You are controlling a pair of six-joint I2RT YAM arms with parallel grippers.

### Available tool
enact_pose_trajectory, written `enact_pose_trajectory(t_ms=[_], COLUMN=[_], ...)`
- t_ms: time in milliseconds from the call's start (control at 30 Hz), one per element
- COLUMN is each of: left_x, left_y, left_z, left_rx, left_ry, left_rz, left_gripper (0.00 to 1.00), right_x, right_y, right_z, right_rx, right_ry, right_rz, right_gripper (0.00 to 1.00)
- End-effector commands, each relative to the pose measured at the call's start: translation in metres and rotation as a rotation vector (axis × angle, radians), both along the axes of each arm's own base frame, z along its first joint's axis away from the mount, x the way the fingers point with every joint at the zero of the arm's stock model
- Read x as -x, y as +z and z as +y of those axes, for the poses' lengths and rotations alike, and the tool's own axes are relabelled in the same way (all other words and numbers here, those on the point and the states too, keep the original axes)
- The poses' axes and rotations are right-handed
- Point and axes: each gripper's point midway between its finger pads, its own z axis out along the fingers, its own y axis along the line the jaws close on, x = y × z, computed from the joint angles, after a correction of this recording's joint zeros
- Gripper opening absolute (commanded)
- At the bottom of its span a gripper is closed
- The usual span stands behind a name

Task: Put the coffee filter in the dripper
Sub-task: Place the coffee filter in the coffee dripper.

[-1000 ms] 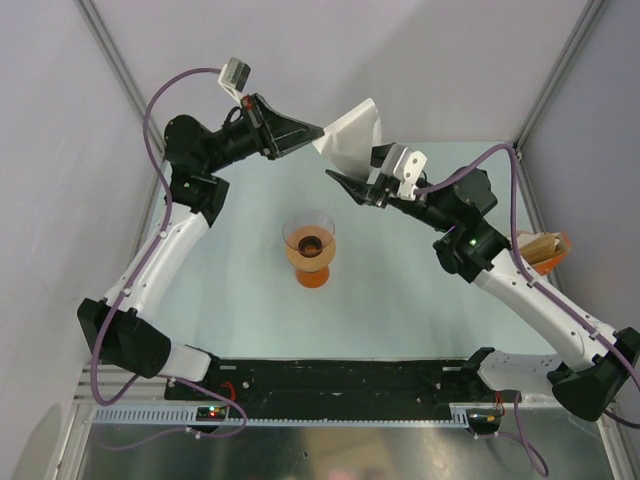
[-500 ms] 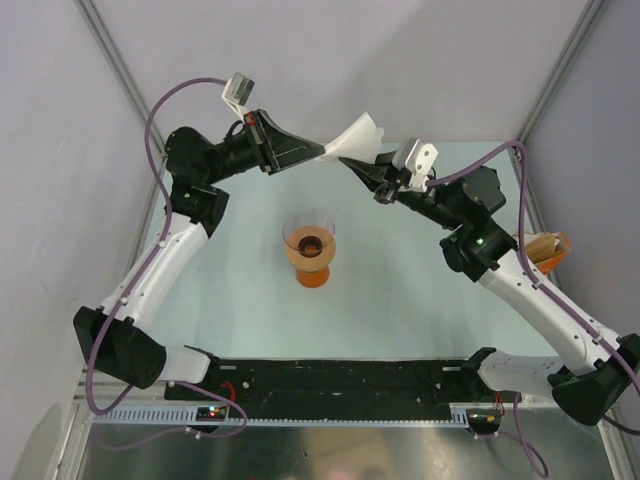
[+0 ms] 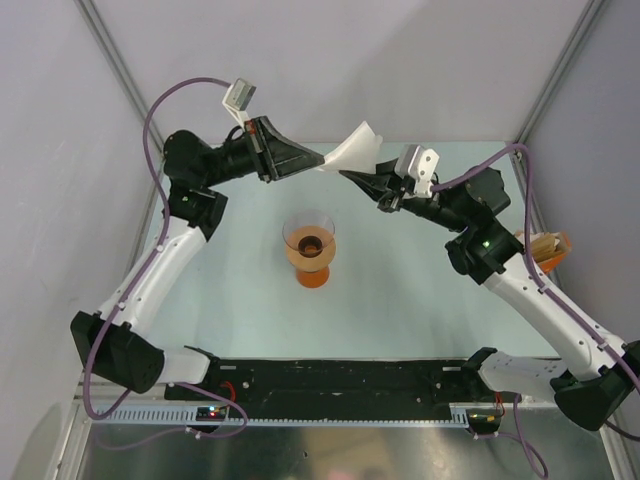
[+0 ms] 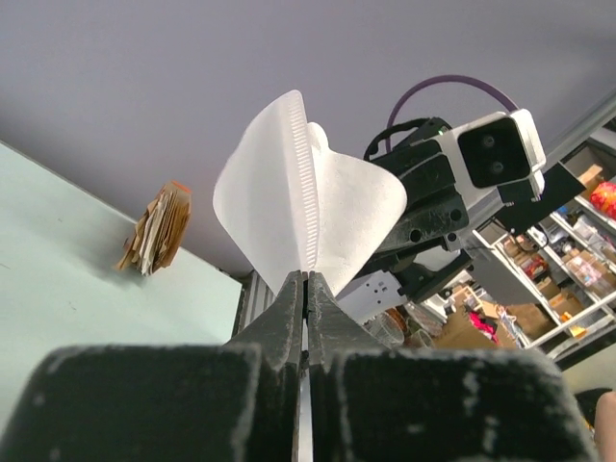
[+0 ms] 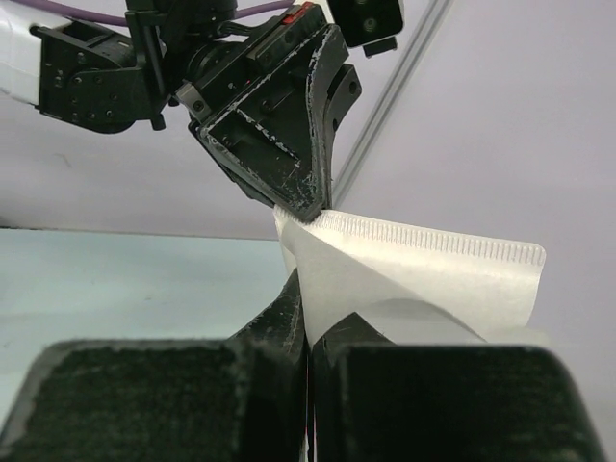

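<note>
Coffee filter (image 3: 352,150): one, a thin white paper cone with a crimped seam, up in the air at 12 o'clock from the dripper and clear of the table. It's puffed partly open between the two pincers.

One dripper (image 3: 310,243): a clear cone funnel with a brown collar and an orange base, upright around mid-table. One stack (image 3: 540,248) of tan and white paper fans at 3 o'clock. Two arms, two grippers.

I see bare pale green table (image 3: 400,290) all round the dripper, which is well apart from every edge. The stack sits right at the 3 o'clock edge, partly behind the right arm (image 3: 530,290). The coffee filter hangs high over the back part of the table, inside its far edge.

The left arm (image 3: 165,260) rises from its base at 7 o'clock and bends at 10. The left gripper (image 3: 322,158) points toward 3 o'clock, its jaws clamped flat on the filter's seam edge; in the left wrist view the paper fans out above the pinch. The right arm comes up from 5 o'clock and bends at 2. The right gripper (image 3: 345,175) points toward 10 o'clock, its jaws pressed together on a paper layer at the filter's lower edge. The two gripper tips are just beside each other, nose to nose.
</note>
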Motion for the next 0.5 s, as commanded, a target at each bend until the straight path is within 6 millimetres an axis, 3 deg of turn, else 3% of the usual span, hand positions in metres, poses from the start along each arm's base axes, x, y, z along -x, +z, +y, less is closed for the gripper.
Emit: enact_pose_trajectory(t_ms=[0, 233, 367, 467], left_x=[0.035, 0.035, 0.033, 0.031], left_y=[0.022, 0.021, 0.022, 0.023], left_z=[0.006, 0.007, 0.006, 0.005], left_rx=[0.0, 0.001, 0.001, 0.003], left_ry=[-0.041, -0.022, -0.014, -0.013], left_rz=[-0.186, -0.214, -0.222, -0.223], left_gripper=[0.0, 0.0, 0.0, 0.0], right_x=[0.012, 0.018, 0.02, 0.022], right_y=[0.009, 0.007, 0.005, 0.008], right_z=[-0.005, -0.008, -0.01, -0.009], right_rx=[0.003, 0.002, 0.003, -0.003], right_ry=[0.025, 0.044, 0.057, 0.072], right_rz=[-0.047, -0.003, 0.024, 0.015], right_gripper=[0.0, 0.48, 0.54, 0.47])
